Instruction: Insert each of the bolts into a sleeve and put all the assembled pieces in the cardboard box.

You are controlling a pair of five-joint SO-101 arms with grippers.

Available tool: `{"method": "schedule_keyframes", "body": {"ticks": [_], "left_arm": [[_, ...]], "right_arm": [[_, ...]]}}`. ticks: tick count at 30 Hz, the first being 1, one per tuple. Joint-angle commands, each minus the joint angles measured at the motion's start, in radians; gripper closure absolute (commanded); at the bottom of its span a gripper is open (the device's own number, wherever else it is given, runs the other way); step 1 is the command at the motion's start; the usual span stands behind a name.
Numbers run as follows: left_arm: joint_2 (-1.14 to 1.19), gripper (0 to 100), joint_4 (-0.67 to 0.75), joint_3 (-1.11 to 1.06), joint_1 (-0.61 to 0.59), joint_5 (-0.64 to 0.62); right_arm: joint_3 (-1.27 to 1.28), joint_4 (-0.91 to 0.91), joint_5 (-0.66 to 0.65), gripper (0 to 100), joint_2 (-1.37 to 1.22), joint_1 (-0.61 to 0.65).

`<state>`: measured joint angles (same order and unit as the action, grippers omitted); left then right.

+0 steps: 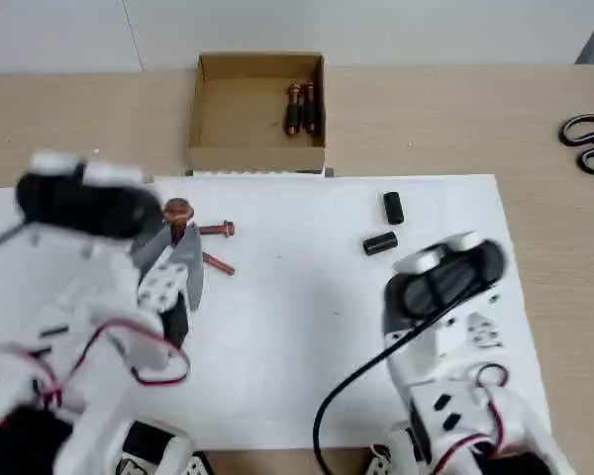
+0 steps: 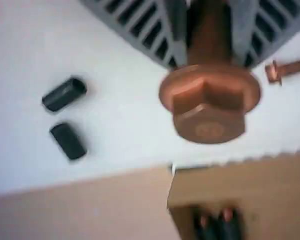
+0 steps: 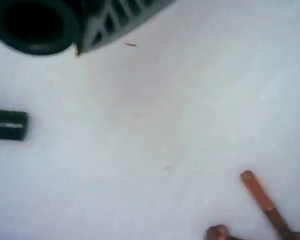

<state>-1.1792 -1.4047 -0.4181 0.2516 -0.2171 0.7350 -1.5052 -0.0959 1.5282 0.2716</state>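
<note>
Clenching the copper-coloured hex-head metal bolt (image 2: 208,107) mid-shank, at ten o'clock on the worktop (image 1: 79,119), left fingers (image 2: 140,30) hold soundly: likely rigid, slick (may swivel). Right fingers (image 3: 115,20) grasp a black cylindrical sleeve (image 3: 35,22).

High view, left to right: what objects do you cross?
Copper hex-head bolt in the left pincer → two loose copper bolts → two assembled copper-and-black pieces in the cardboard box → two black cylindrical sleeves → black-handled scissors.
</note>
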Motion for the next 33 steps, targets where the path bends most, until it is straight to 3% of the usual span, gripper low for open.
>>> {"method": "schedule_keyframes", "body": {"ticks": [1, 10, 16, 24, 30, 33], "left_arm": [[-0.224, 100, 0.146, -0.196, -0.006, -0.003], [-0.64, 100, 0.227, -0.542, -0.006, -0.008], [-0.637, 100, 0.295, -0.578, -0.008, -0.172], [-0.635, 100, 0.457, -0.673, -0.002, -0.288], [-0.637, 100, 0.491, -0.719, 0.003, -0.374], [-0.637, 100, 0.486, -0.737, 0.061, -0.416]], "right_arm": [[0.075, 0.053, -0.005, 99.5, 0.102, 0.097], [0.249, 0.068, -0.003, 99.5, 0.289, 0.139], [0.348, 0.203, -0.002, 99.5, 0.286, 0.145], [0.572, 0.46, -0.003, 99.5, 0.285, 0.375], [0.654, 0.541, -0.005, 99.5, 0.285, 0.449], [0.683, 0.556, -0.005, 99.5, 0.285, 0.478]]}}
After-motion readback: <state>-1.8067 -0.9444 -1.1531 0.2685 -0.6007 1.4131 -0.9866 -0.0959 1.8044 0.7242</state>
